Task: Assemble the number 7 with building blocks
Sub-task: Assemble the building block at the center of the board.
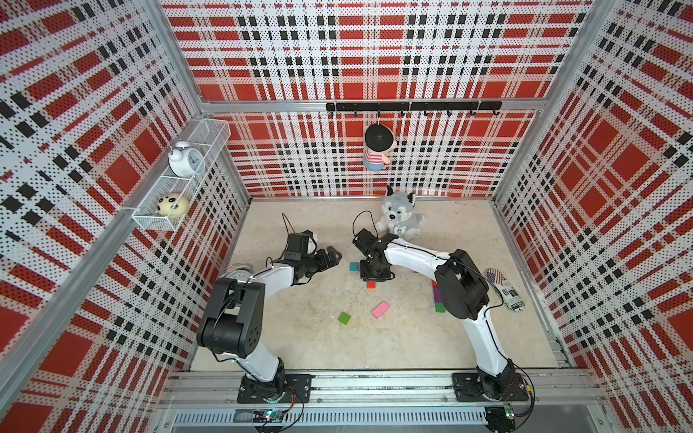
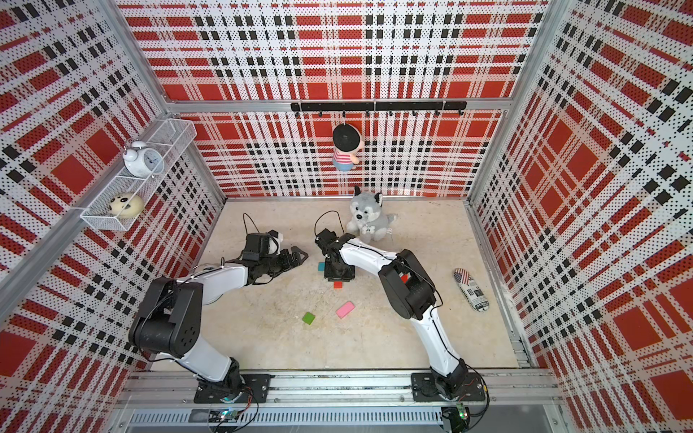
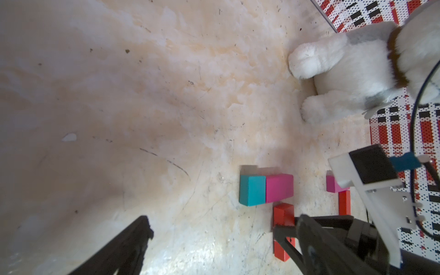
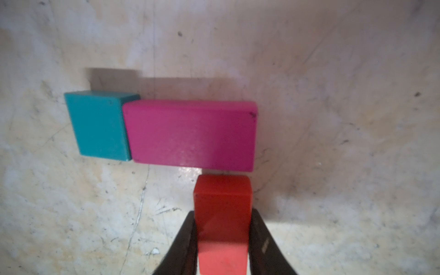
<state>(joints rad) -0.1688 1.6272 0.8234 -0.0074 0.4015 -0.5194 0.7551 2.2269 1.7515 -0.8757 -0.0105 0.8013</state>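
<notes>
Clustering: one teal block, one magenta block, one red block.

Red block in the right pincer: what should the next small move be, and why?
Probably ease it forward until it meets the magenta block. The right pincer grips the red block, whose end sits just short of the magenta block's long side, at the end away from the teal block.

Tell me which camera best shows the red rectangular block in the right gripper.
Right wrist view: the red rectangular block fills the centre, clamped in the right gripper, its end just short of the magenta rectangular block. The left wrist view shows it side-on, partly hidden. In both top views only its end peeks out.
</notes>
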